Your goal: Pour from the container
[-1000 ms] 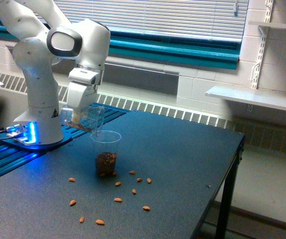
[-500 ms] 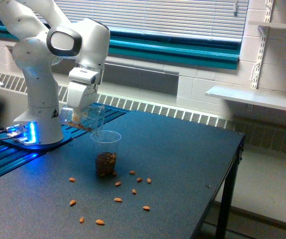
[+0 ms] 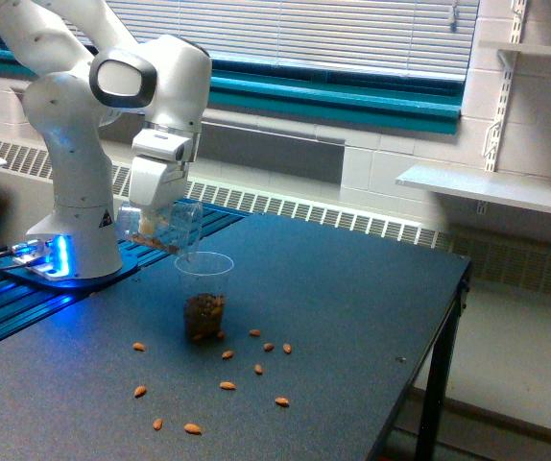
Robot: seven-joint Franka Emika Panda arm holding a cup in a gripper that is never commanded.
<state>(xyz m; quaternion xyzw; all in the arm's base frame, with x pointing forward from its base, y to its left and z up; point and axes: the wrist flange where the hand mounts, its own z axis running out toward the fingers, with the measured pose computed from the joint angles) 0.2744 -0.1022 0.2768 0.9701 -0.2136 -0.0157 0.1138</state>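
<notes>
Pour nearly finished, left of centre frame.
I see the hand [image 3: 156,213] clamped on the tipped container [image 3: 165,228] above the receiving cup [image 3: 204,298]; few nuts remain, several almonds [image 3: 227,385] litter the desk [image 3: 352,317].

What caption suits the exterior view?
Franka arm's pincer tips a clear cup over a standing cup of almonds; spilled almonds dot the table.
</notes>
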